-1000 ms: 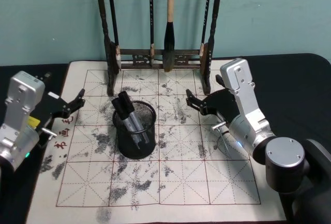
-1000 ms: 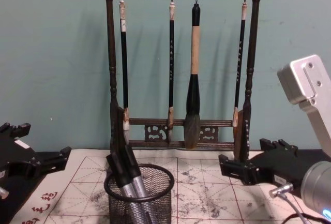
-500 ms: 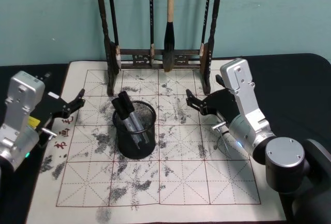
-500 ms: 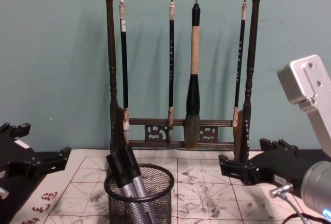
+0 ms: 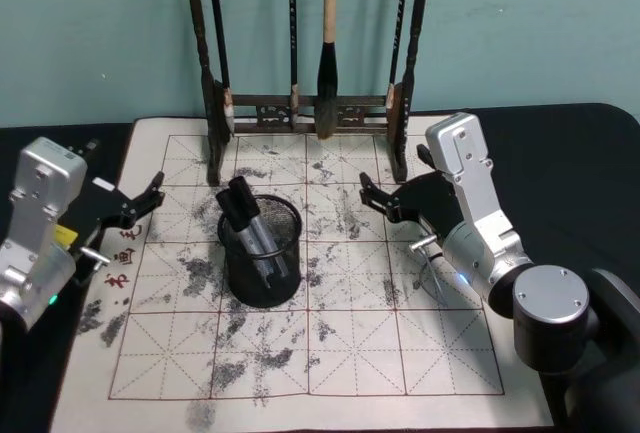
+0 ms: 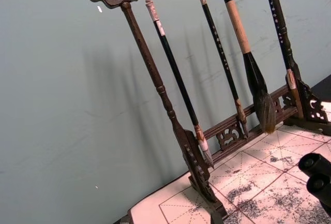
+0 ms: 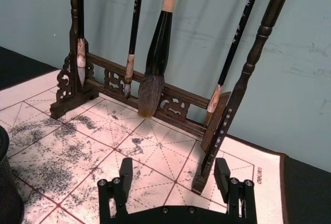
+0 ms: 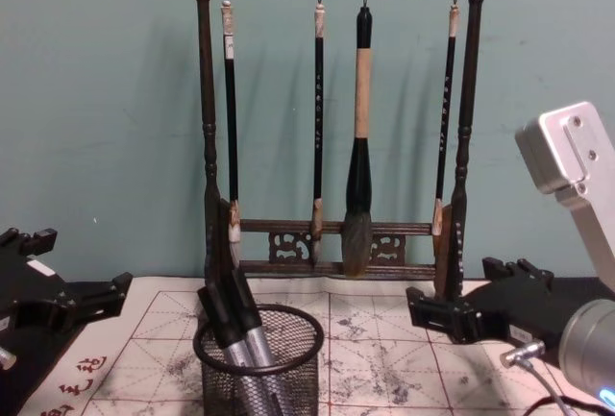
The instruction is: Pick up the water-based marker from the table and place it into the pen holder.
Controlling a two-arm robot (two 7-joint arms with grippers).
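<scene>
The markers (image 5: 250,228) are sitting in the pen holder (image 5: 262,283), two of them, leaning toward its back-left rim with their black caps sticking up above it; from the chest view their grey barrels (image 8: 252,370) are showing through the mesh. The holder is standing upright on the ink-stained grid mat (image 5: 350,353), left of the mat's middle and a little nearer its front edge than its back.

The left gripper (image 5: 148,201) is hovering over the mat's left edge, just left of the holder and apart from it, its claw released and holding nothing. The right gripper (image 5: 378,199) is hanging over the mat right of the holder, well clear of it, pointing toward the rack; in the right wrist view its two fingers (image 7: 125,180) are standing apart with nothing between them.

The brush rack (image 5: 310,108) is standing along the mat's back edge, behind the holder, with four brushes (image 8: 357,185) hanging from its top bar. The mat is lying on a black desk (image 5: 580,153).
</scene>
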